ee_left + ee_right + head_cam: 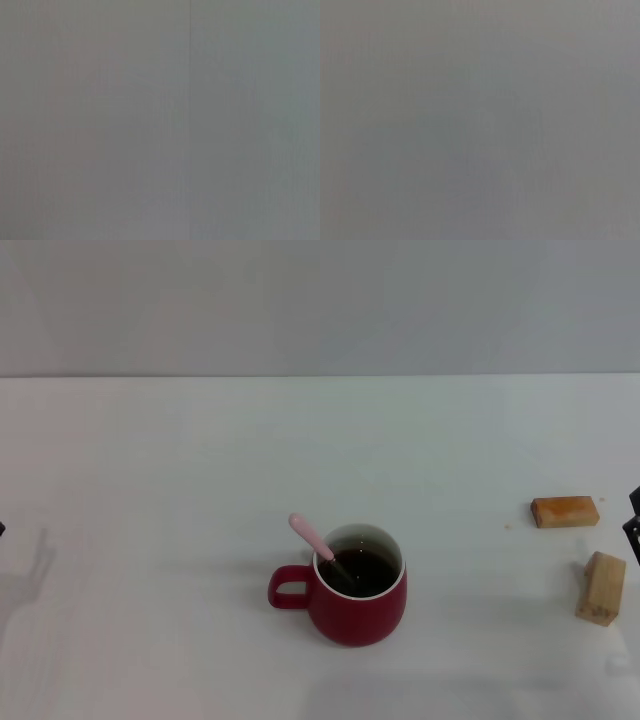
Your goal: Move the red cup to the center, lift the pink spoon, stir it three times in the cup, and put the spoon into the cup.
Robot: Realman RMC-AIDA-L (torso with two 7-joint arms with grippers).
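The red cup (352,598) stands upright on the white table near the middle front, its handle pointing left, with dark liquid inside. The pink spoon (312,538) rests in the cup: its bowl end is down in the liquid and its pale pink handle leans out over the rim to the upper left. Nothing holds either of them. Only a dark sliver of my left gripper (2,529) shows at the left edge of the head view, and a dark piece of my right gripper (633,515) at the right edge, both far from the cup. Both wrist views show only plain grey.
Two tan wooden blocks lie at the right: a flat one (565,511) and an upright one (601,588) nearer the front, close to my right gripper. The white table (180,460) meets a grey wall at the back.
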